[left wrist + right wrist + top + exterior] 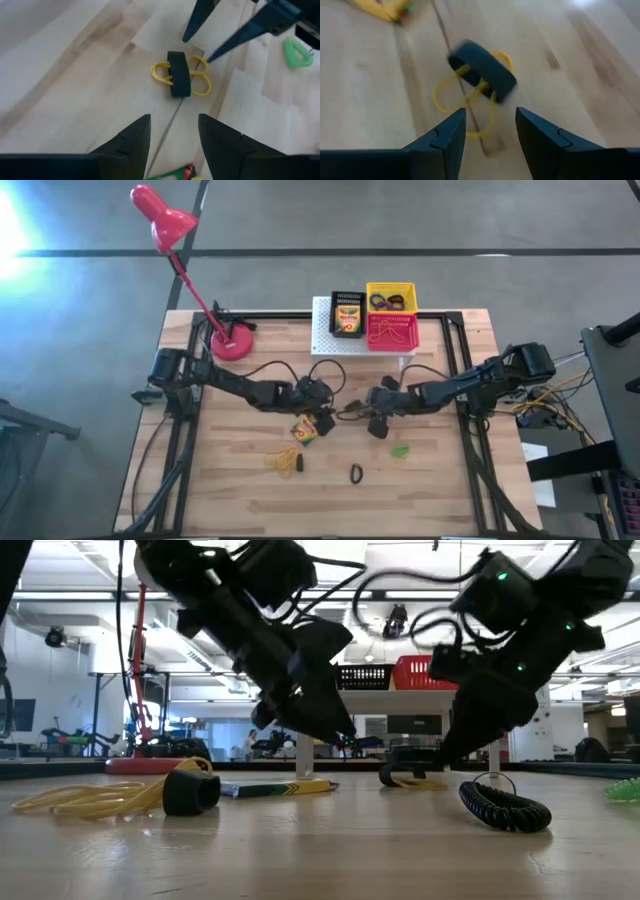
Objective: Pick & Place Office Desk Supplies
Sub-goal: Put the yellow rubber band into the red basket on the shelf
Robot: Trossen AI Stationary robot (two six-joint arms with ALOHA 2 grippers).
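Left gripper (172, 137) and right gripper (490, 132) both with fingers apart, empty, meeting mid-desk (240, 490) over a black ring on yellow bands (180, 75), crayon box (304, 429) at seven o'clock

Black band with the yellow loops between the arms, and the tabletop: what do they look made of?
Black band: looks like matte rubber or soft plastic; a wide flat ring with no shine. Cannot tell which.
Yellow loops threaded through it: thin and limp, lying flat in curves, likely rubber bands.
Tabletop: pale wood planks, with visible grain and seams and a light sheen.
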